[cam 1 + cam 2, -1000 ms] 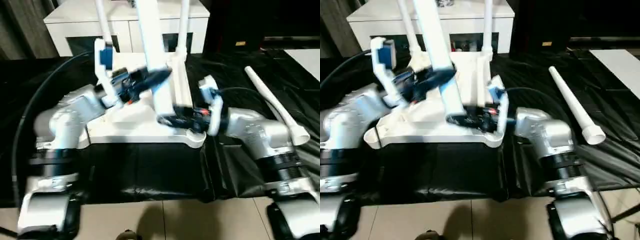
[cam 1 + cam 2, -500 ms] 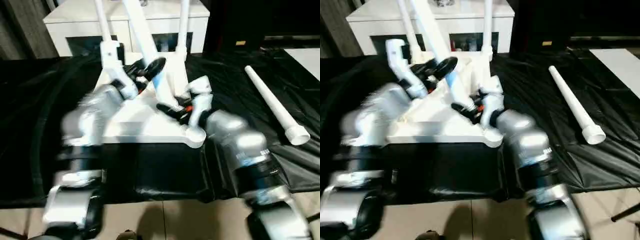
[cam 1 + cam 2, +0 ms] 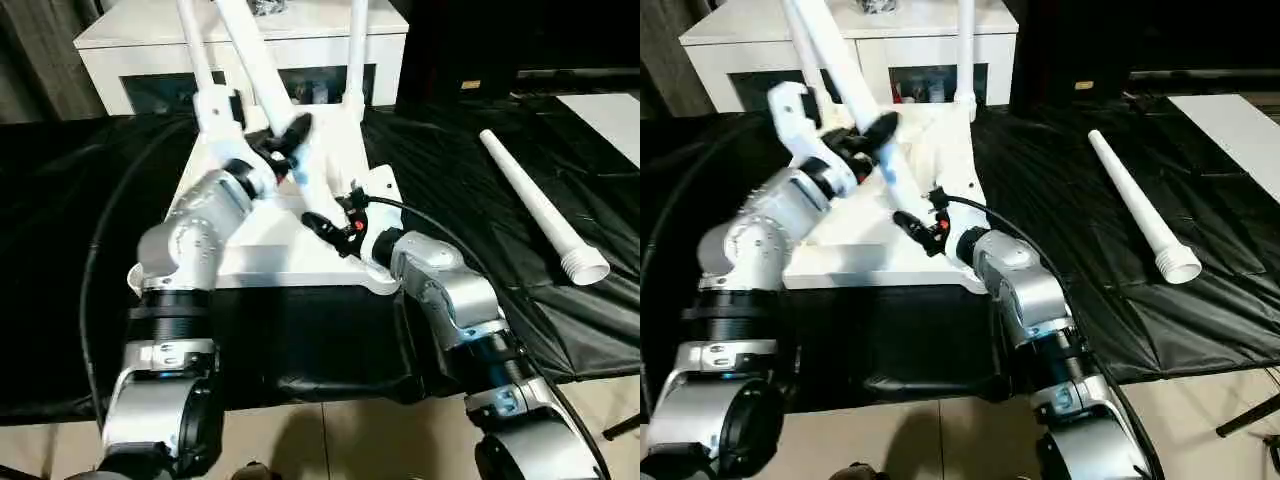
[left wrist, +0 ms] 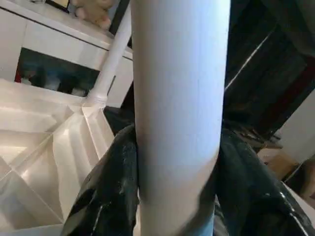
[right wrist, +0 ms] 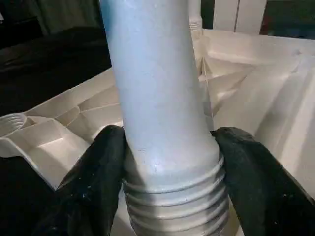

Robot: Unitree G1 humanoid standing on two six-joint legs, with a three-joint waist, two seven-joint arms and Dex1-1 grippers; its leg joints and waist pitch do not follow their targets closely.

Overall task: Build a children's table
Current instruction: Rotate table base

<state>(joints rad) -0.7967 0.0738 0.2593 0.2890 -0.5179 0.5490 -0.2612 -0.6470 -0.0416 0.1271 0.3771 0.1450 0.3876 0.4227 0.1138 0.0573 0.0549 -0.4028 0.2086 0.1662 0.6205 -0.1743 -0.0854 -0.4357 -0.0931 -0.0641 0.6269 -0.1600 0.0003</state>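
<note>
White leg pinched by both my left hand and right hand, threaded end hovering over the upturned tabletop. Third leg in hand, I judge; next, steer it into a free corner socket and twist.

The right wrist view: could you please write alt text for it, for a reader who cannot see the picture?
A white tube leg with a threaded end is clamped between the two black fingers of the right gripper. Behind it lies the white tabletop, underside up, showing its ribs and a round corner socket.
</note>
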